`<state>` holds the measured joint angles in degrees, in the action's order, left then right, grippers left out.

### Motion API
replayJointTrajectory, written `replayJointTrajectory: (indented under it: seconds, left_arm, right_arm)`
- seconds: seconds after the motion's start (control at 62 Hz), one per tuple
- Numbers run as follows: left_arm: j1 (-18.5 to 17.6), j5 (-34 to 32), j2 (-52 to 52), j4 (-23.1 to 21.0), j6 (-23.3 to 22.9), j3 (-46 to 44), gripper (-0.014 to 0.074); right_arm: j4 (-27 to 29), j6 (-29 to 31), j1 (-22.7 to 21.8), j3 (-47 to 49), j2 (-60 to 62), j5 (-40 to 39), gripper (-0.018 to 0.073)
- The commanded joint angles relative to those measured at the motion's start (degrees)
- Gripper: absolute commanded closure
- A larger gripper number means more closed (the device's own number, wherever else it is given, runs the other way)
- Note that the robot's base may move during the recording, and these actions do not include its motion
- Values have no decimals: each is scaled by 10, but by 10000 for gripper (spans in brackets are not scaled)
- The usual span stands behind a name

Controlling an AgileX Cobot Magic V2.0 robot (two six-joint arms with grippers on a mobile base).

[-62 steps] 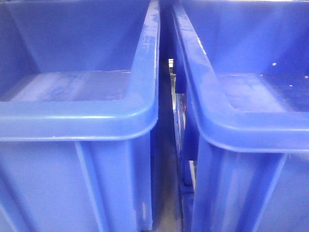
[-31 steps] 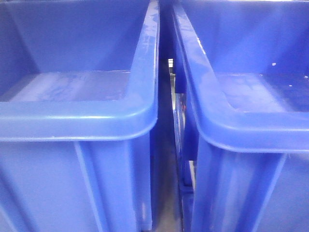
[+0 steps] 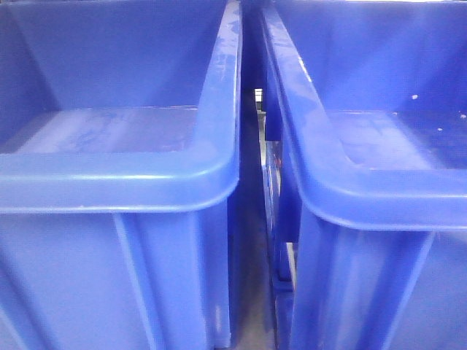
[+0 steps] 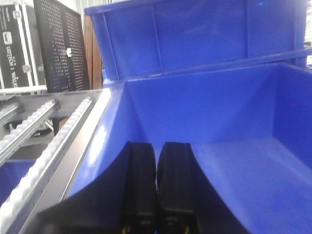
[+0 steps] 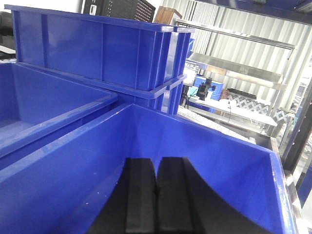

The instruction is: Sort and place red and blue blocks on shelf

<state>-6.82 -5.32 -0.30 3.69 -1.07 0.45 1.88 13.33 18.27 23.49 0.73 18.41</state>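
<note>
No red or blue blocks show in any view. My left gripper (image 4: 157,146) is shut with nothing between its black fingers, and it points level at a big blue bin (image 4: 234,112). My right gripper (image 5: 157,161) is likewise shut and empty, level in front of another blue bin (image 5: 209,161). The shelf shows beside the left bin as a grey rail with white rollers (image 4: 53,141). In the front view only two blue bins (image 3: 109,182) (image 3: 379,189) fill the picture, and neither gripper appears there.
A second tier of blue bins (image 4: 195,34) (image 5: 97,48) stands behind the ones my grippers point at. A narrow gap (image 3: 255,219) separates the two front bins. Black perforated cases (image 4: 58,44) stand at the far left, metal benches (image 5: 234,97) at the far right.
</note>
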Motion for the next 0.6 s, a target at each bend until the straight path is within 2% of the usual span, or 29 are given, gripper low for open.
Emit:
replayJointTrajectory:
  seconds: [0.0, 0.581]
  left_arm:
    - [-2, -37, -11, -5, -3, 21, 512]
    - [-2, -69, -11, -6, -3, 21, 512]
  right_arm:
    - [-5, 4, -2, 18, 9, -48, 508]
    - [-5, 4, -2, 18, 9, -48, 508]
